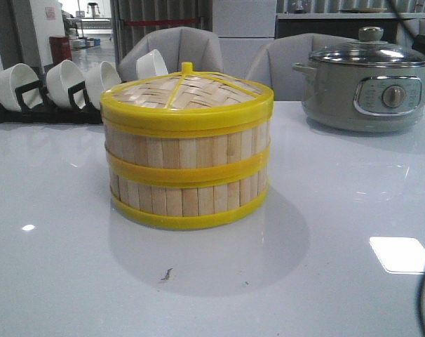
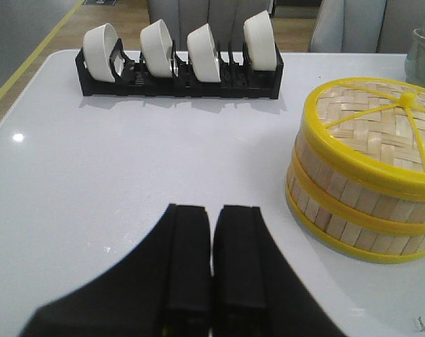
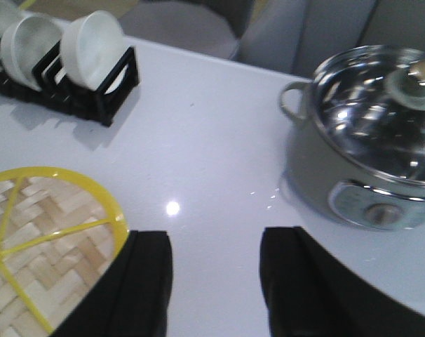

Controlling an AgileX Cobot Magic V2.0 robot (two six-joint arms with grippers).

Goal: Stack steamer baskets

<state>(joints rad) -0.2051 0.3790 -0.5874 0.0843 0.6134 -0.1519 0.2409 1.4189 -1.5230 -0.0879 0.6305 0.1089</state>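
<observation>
Two steamer baskets stand stacked one on the other in the middle of the table, the upper basket (image 1: 188, 145) on the lower basket (image 1: 188, 196), with the woven bamboo lid (image 1: 186, 93) on top. The stack also shows in the left wrist view (image 2: 363, 186). Only the lid (image 3: 37, 239) shows in the right wrist view. My left gripper (image 2: 212, 210) is shut and empty, above the table to the left of the stack. My right gripper (image 3: 216, 242) is open and empty, just right of the lid's rim and above it. Neither gripper shows in the front view.
A black rack with white bowls (image 1: 58, 91) stands at the back left, also in the left wrist view (image 2: 177, 60). A grey electric pot with a glass lid (image 1: 367, 81) stands at the back right, close to my right gripper (image 3: 370, 140). Chairs stand behind the table.
</observation>
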